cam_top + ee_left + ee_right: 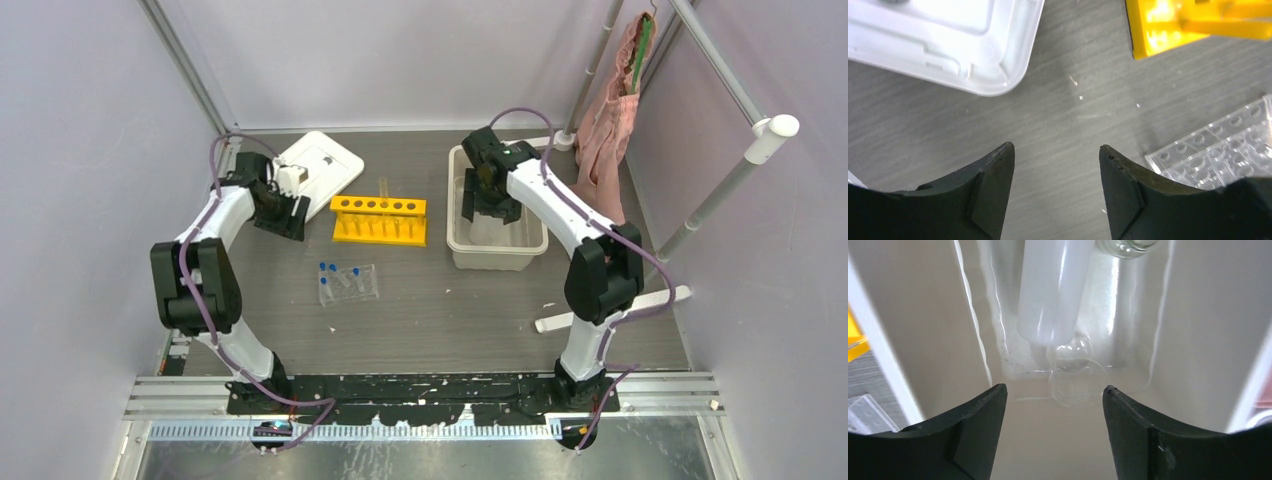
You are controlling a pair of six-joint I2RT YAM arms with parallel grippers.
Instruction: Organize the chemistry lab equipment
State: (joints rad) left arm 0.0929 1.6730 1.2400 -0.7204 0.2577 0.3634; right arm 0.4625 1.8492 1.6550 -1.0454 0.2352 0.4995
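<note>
The yellow rack stands mid-table; its corner shows in the left wrist view. A clear tray holding small blue-capped vials lies in front of it and also shows in the left wrist view. My left gripper is open and empty over bare table, between a white lid and the rack. My right gripper is open and empty inside a white bin, just above a small glass beaker and the white squeeze bottle on the bin floor.
The white lid lies at the back left. A pink cloth hangs at the back right. A white pole stand lies on the table by the right arm's base. Another glass vessel sits deeper in the bin.
</note>
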